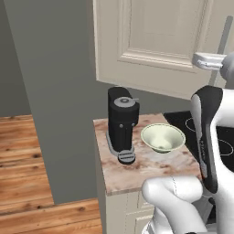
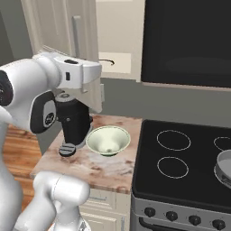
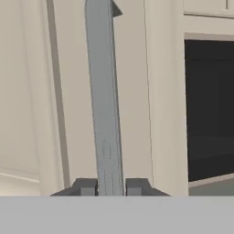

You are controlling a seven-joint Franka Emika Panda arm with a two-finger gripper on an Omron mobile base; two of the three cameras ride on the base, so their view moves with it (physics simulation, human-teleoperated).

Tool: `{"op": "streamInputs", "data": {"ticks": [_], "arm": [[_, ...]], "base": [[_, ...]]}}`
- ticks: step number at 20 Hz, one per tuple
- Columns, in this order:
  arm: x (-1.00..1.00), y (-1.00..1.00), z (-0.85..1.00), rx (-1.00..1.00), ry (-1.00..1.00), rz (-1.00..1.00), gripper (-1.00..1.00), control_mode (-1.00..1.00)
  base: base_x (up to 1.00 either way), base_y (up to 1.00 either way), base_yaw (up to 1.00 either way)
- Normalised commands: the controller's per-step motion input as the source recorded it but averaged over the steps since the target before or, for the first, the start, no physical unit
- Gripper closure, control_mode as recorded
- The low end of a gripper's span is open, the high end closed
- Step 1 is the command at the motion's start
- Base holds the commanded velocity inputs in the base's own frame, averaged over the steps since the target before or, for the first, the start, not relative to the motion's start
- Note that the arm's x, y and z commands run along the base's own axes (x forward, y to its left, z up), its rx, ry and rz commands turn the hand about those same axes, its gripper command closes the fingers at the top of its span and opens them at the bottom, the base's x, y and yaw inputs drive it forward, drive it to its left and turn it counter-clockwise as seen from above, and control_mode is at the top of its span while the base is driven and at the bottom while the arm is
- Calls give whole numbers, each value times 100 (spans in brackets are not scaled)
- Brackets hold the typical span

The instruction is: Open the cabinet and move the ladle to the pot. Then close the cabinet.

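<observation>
The tool [image 3: 111, 186] is clenching on the long grey bar handle [image 3: 104, 100] of the cabinet [image 3: 32, 91]; in the hand view its two dark fingertips [image 3: 86, 186] are sitting tight against either side of the bar, low on its length, with the bar running straight up away from the tool. The cream cabinet door is lying directly behind the bar, its raised panel off to the left of the tool in that view, and the black glass-fronted appliance [image 3: 208, 109] is showing off to the right.

In the right base view the hand is reaching up to the handle [image 2: 76, 36] at the door's edge, and the door [image 2: 58, 31] is appearing swung well open off the cabinet front. Below the tool, on the marbled bench [image 2: 90, 167], a black coffee machine [image 2: 72, 122] is standing upright, and a pale green bowl [image 2: 108, 140] is sitting just beside it, nearer the stove. The black stovetop [image 2: 180, 167] is lying to the right of the bench, well below the tool, and a grey pot [image 2: 224, 169] is sitting at its far right edge, cut off by the frame.
</observation>
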Motion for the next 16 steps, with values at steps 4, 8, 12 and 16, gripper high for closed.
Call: {"op": "streamInputs", "data": {"ticks": [4, 8, 12, 16], "arm": [[-61, 16, 0, -3, 1, -12, 100, -100], [-52, 13, 0, -3, 6, -11, 100, -100], [-51, 13, 0, -4, 7, -10, 100, -100], [-49, 14, 0, -4, 6, -9, 100, -100]], "base": [[0, 0, 0], [0, 0, 0], [0, 0, 0], [0, 0, 0]]}}
